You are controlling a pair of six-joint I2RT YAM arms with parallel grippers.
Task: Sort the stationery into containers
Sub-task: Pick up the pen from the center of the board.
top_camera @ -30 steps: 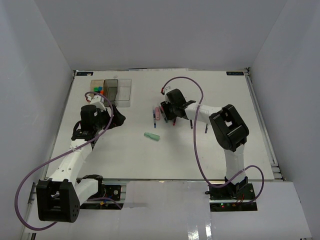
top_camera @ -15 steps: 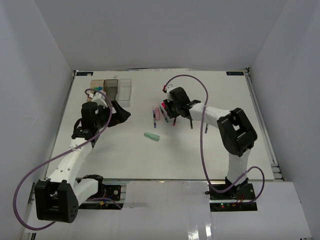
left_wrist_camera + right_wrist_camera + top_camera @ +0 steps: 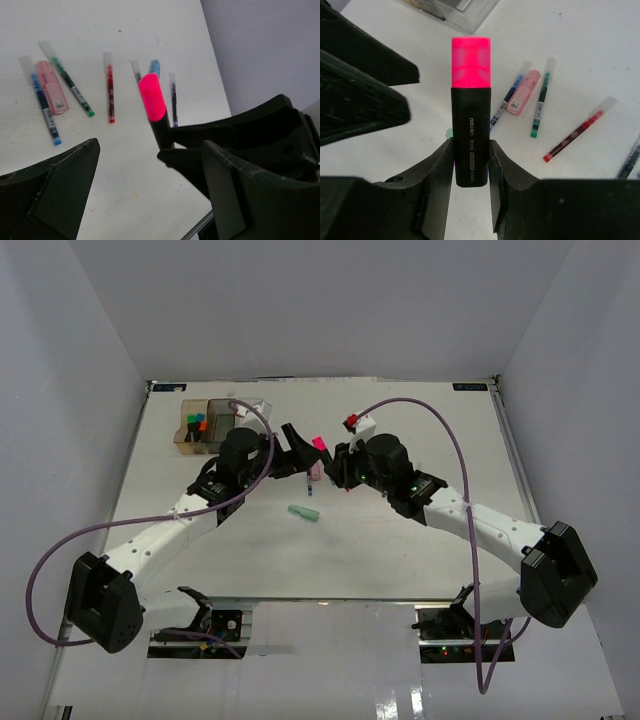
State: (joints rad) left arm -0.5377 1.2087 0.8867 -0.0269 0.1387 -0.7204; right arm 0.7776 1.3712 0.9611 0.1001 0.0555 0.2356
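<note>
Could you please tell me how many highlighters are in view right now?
4. One pink-capped highlighter is held in the right gripper; three sit in the amber bin: green-capped, blue-capped, orange-capped. Others may be hidden behind the arms.

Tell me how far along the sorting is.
Done: a few highlighters sit in the amber bin. In hand: the right gripper holds the pink highlighter upright in front of the open left gripper, which looks like a handover. Left: several pens, the pink piece and the mint piece lie on the table.
</note>
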